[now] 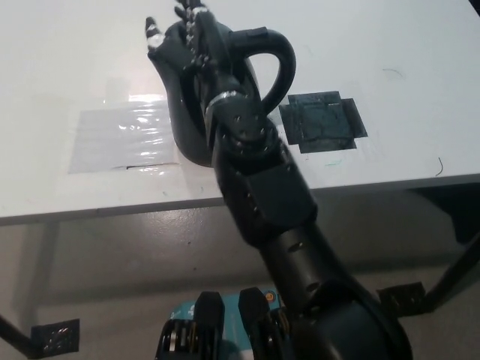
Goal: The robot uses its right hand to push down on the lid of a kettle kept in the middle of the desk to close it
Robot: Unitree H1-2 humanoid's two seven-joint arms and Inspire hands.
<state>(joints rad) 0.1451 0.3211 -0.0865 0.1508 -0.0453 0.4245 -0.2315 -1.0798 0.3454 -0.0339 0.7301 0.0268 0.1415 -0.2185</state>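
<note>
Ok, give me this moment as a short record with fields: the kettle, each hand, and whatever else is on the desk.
kettle: black kettle upright on the white desk
right hand: black right hand on top of the kettle, fingers spread
left hand: not in view
lid: hidden under the hand
other: black patch right of the kettle, clear sheet to its left

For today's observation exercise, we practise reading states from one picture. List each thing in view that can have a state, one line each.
Kettle: upright on the desk, its top hidden under the right hand, so lid open or closed cannot be told.
Right hand: laid flat over the kettle's top, fingers spread, holding nothing.
Desk: white, bearing the kettle.
Black patch: flat on the desk, right of the kettle.
Left hand: not in view.
</note>
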